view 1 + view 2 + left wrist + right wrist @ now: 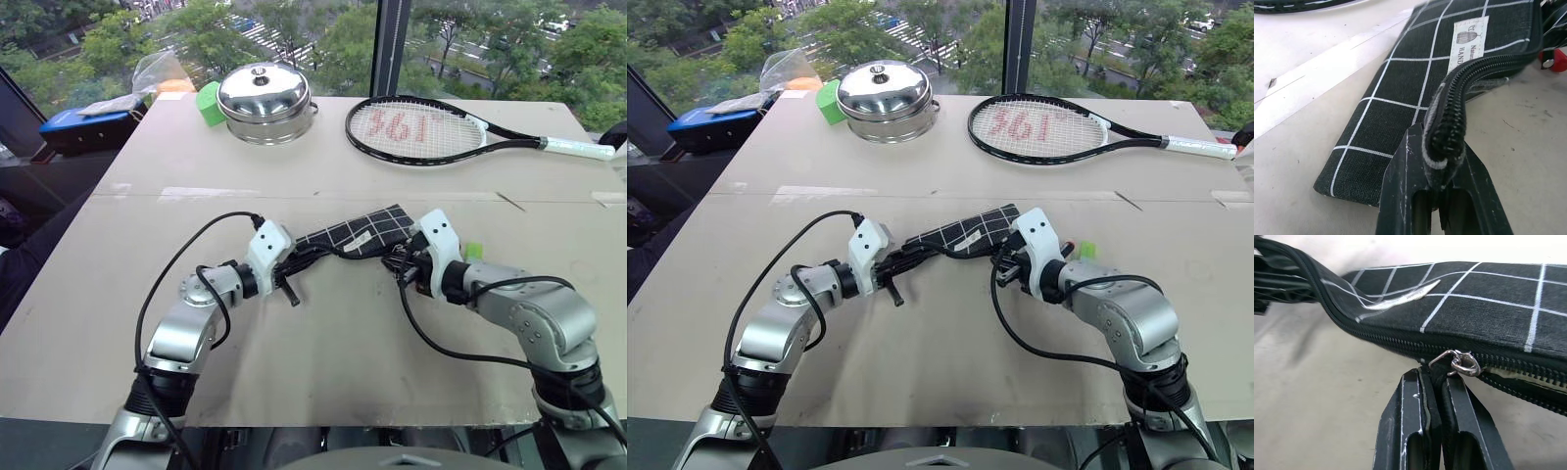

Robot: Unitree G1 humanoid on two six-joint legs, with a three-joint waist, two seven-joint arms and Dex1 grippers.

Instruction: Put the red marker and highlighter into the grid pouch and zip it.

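While the grid pouch lies long and flat on the bench between the two arms, the left gripper has its jaws clenched on the pouch's zipper end. The right gripper has its jaws pinched on the zipper pull near the other end. So the zip looks set to run along the pouch, away from the left gripper.

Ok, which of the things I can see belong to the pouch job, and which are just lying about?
In the job:
- grid pouch, zipper part open
- left gripper, shut on its zipper end
- right gripper, shut at the zipper pull
- highlighter beside the right wrist

Lying about:
- steel pot
- tennis racket
- green block
- blue case
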